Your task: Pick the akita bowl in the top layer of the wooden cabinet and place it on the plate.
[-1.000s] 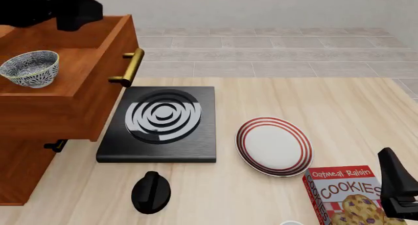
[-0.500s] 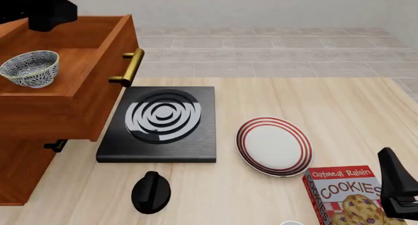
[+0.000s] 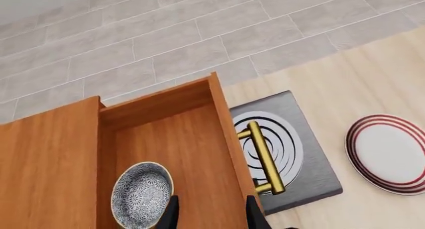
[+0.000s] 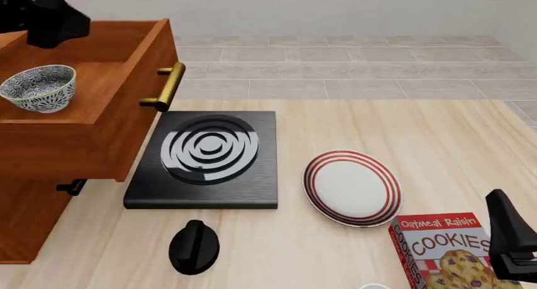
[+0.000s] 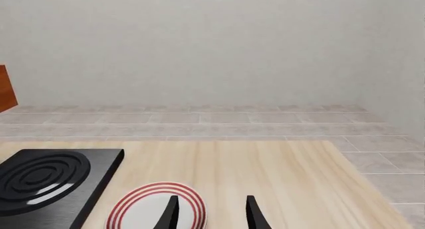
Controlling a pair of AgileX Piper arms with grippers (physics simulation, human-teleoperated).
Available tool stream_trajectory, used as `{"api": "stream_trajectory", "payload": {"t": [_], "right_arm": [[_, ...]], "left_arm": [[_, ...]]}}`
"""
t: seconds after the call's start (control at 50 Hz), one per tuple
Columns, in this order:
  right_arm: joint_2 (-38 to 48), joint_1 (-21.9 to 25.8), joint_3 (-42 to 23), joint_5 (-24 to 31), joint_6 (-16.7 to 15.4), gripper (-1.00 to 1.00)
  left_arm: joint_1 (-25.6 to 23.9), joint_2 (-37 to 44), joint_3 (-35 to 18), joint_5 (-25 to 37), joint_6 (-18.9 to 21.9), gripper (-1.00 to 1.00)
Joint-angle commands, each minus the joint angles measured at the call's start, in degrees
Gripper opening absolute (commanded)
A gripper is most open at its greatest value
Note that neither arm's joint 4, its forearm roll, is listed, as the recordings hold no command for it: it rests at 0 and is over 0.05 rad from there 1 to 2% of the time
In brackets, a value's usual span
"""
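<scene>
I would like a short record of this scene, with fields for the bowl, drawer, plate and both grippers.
akita bowl: upright inside the open top layer, not held
wooden cabinet: top drawer pulled out over the stove
plate: on the table, nothing on it
left gripper: open, above the drawer beside the bowl
right gripper: open, near the plate

In the front view the wooden cabinet (image 4: 34, 195) runs off the left edge, and the cookie box (image 4: 444, 251) is cut by the bottom edge. The right wrist view crops the plate (image 5: 136, 211) and the stove (image 5: 40, 189) at its border
</scene>
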Motion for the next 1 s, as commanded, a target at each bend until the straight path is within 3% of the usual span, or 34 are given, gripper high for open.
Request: {"api": "stream_trajectory", "payload": {"t": [0.02,0.3,0.62,1.0], "right_arm": [[0.01,0.03,0.12,-0.07,-0.04,1.0],[0.01,0.16,0.04,0.01,-0.12,1.0],[0.01,0.13,-0.02,0.1,-0.14,1.0],[0.02,-0.05,0.15,0.02,-0.18,1.0]], "left_arm": [[1.59,0.68,-1.05,2.14,1.15,1.0],[2.14,1.33,-3.78,4.69,2.75,1.0],[4.17,0.8,-0.38,4.46,6.22,1.0],[9.34,1.81,4.68,-0.12,9.39,1.0]]}}
